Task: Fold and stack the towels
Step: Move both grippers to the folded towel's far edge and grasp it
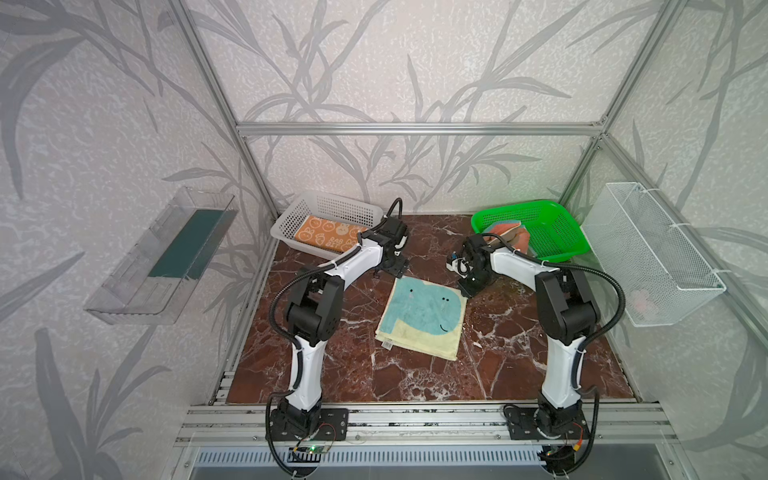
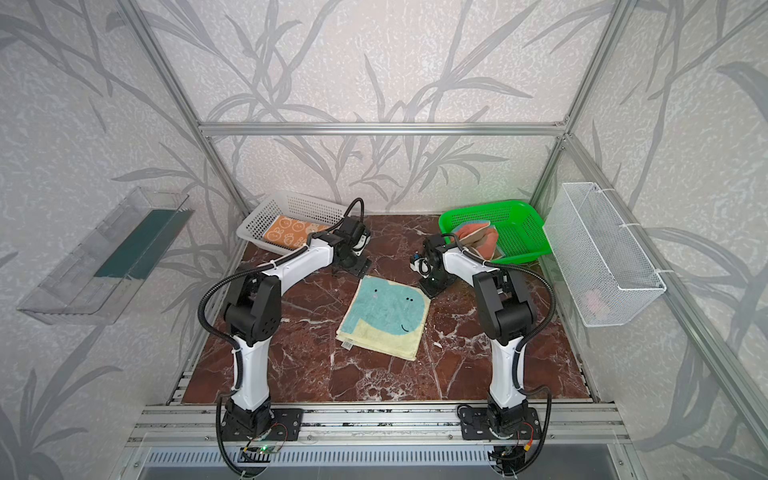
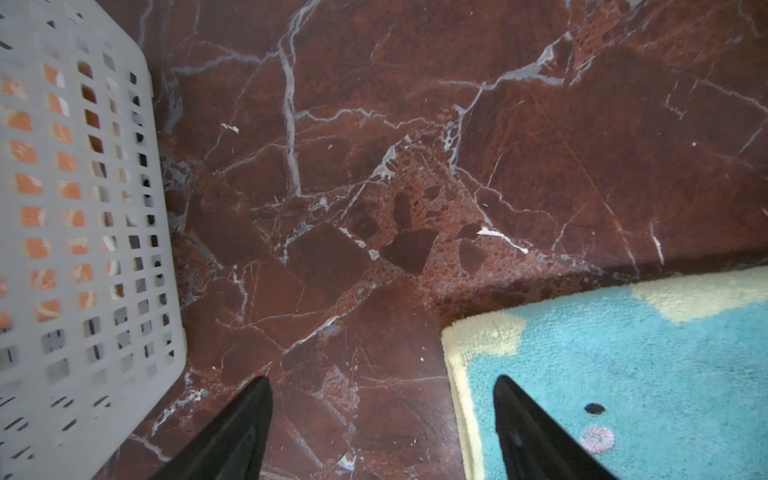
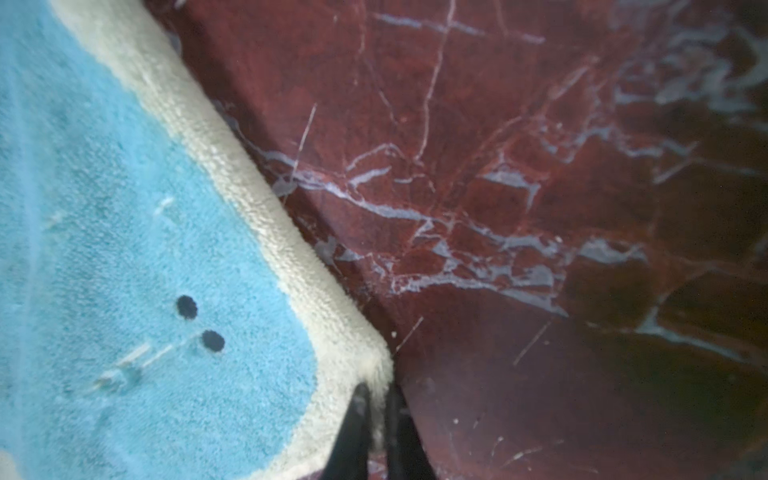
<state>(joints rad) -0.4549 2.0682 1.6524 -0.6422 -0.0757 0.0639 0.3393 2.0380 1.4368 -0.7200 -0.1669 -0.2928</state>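
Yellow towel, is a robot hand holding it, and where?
Yes. The right gripper pinches the yellow towel by one corner; the left gripper is open and holds nothing.

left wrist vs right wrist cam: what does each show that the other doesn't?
Only left wrist: the white basket with the orange towel visible through its holes, and the left gripper open, holding nothing, by a corner of the pale yellow towel.
Only right wrist: the right gripper shut on another corner of that towel, and two black dots on its teal figure.
Both: the pale yellow towel lying on the red marble tabletop.
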